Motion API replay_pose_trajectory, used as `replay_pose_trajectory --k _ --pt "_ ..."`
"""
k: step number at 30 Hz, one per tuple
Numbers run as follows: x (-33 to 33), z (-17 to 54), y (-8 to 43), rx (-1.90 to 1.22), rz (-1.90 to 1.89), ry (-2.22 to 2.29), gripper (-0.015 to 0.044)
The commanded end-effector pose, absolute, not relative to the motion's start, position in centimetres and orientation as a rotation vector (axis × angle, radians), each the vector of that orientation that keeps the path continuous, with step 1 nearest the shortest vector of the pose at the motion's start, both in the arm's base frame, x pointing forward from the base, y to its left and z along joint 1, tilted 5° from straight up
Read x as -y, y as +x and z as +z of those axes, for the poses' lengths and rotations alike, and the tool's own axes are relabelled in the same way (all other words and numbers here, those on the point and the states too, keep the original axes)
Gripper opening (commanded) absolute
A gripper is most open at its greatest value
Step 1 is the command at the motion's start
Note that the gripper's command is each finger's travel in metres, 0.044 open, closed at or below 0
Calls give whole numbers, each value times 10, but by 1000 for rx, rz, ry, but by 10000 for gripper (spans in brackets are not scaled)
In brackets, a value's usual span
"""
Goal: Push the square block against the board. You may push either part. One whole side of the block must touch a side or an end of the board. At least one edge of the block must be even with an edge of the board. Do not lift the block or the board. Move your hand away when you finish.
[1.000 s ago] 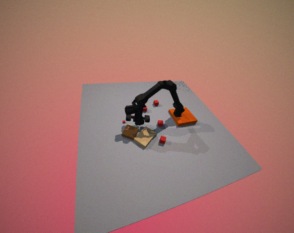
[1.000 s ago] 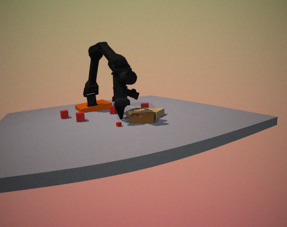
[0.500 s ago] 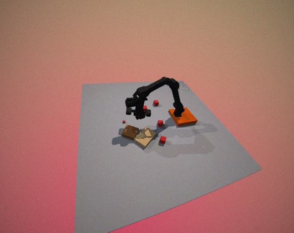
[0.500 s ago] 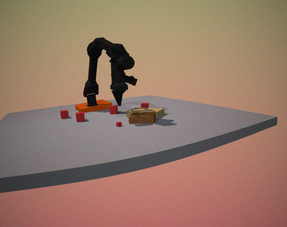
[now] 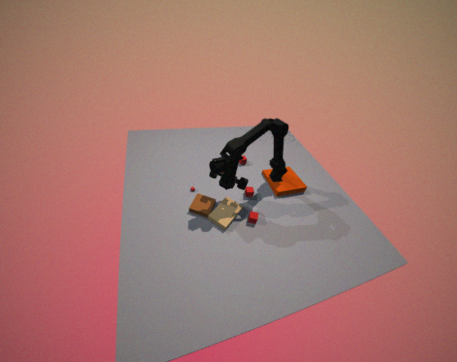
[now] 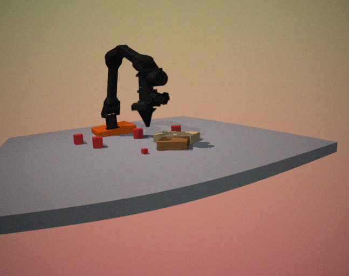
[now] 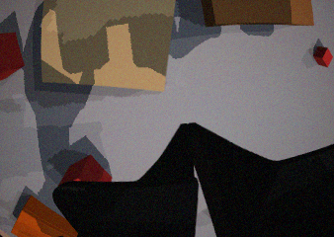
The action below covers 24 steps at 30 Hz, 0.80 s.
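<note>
1. Nearest in the exterior view, the front of the grey counter runs across below everything else.
2. Next comes the smallest red cube, standing apart from the wooden pieces.
3. The brown square block lies flat on the counter, just beside the tan board.
4. The tan board lies flat behind the block. Their facing sides stand at an angle, with a wedge of counter showing between them in the wrist view, so no whole side of the block meets the board. I cannot tell whether their nearest corners touch.
5. Off to the left in the exterior view are two larger red cubes: one nearer, one farther.
6. The tool is closed with nothing in it, pointing down and raised clear of the block and board.
7. Beyond the board's near end sit another red cube and a fourth larger one.
8. Farthest back, the black arm rises from an orange base plate.
</note>
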<state>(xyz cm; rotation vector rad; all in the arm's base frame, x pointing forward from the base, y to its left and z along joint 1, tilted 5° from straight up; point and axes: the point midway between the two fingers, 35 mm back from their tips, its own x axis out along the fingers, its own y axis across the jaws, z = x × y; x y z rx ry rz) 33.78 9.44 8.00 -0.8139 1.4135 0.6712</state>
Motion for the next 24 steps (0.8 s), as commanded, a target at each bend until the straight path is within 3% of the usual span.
replay_pose_trajectory --k 1,9,14,24 --pt "-100 77 319 -1441 581 -716 0" --pt "-103 71 307 -1458 520 -651 0" --pt "-101 20 309 -1458 517 -649 0" --pt "-101 20 310 -1458 517 -649 0"
